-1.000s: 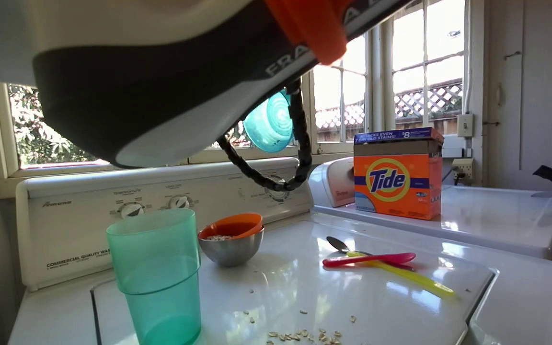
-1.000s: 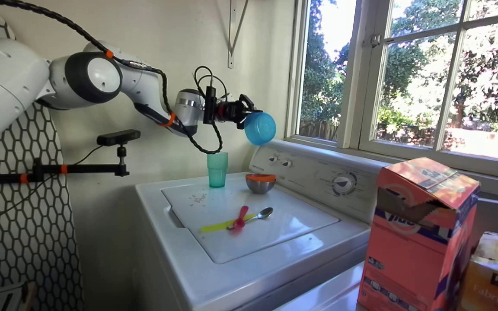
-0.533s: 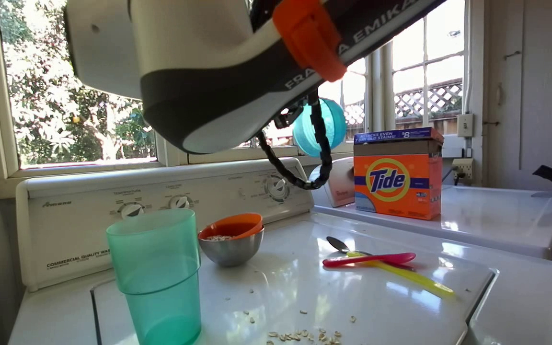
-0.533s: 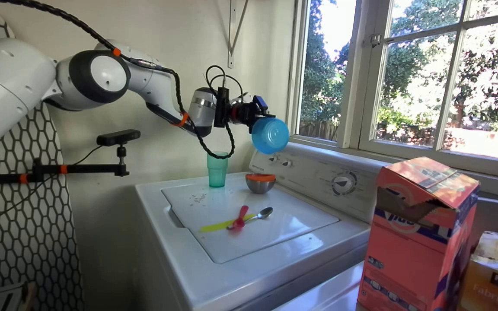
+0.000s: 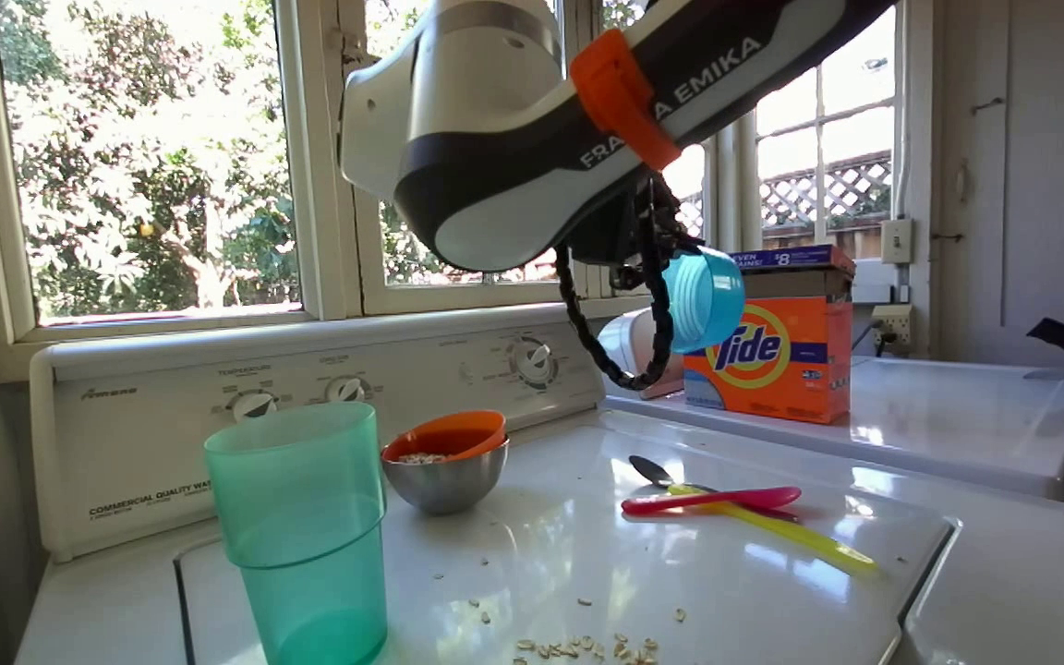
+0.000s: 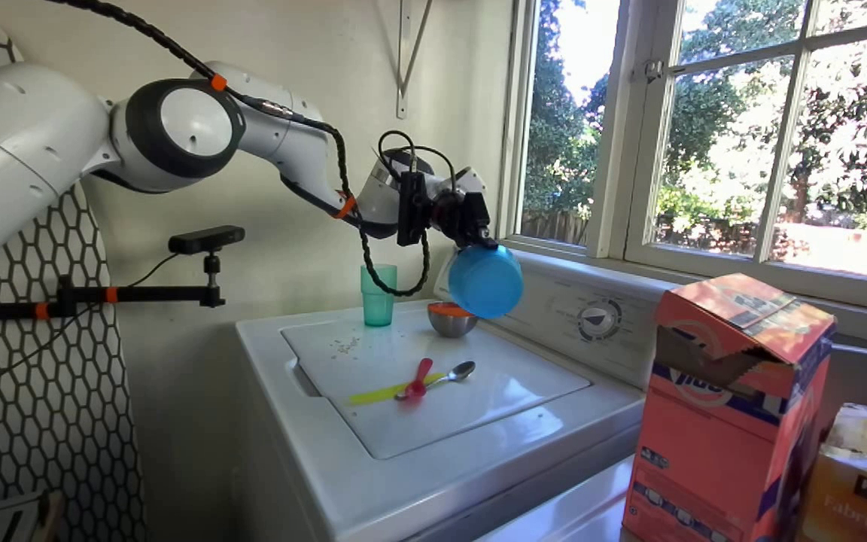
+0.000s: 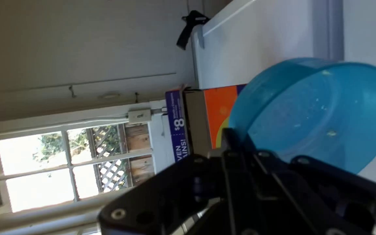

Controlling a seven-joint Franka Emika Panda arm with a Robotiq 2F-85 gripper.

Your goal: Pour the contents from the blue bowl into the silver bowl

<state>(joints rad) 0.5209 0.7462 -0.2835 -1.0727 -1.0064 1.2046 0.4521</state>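
My gripper [image 7: 239,139] is shut on the rim of the light-blue bowl [image 7: 308,111]. The blue bowl is tipped on its side in the air, with only a few pale bits clinging inside. It also shows in both exterior views [image 5: 715,300] [image 6: 486,283], with the gripper [image 6: 485,239] at its upper edge. The silver bowl [image 5: 444,485] stands upright on the white washer lid, with an orange-red piece and pale bits inside. It also shows in an exterior view [image 6: 450,325], partly overlapped by the blue bowl. It is out of the wrist view.
A teal tumbler [image 5: 296,536] stands near the silver bowl. Crossed spoons, one pink [image 5: 712,501], and several loose pale flakes [image 5: 587,646] lie on the washer lid [image 6: 479,414]. A Tide box [image 5: 767,369] stands beyond the held bowl. The washer's control panel [image 5: 163,406] rises behind.
The arm has moved the blue bowl sideways and down, towards the Tide box in an exterior view, and its tilt has turned. The silver bowl, tumbler and spoons have not moved.
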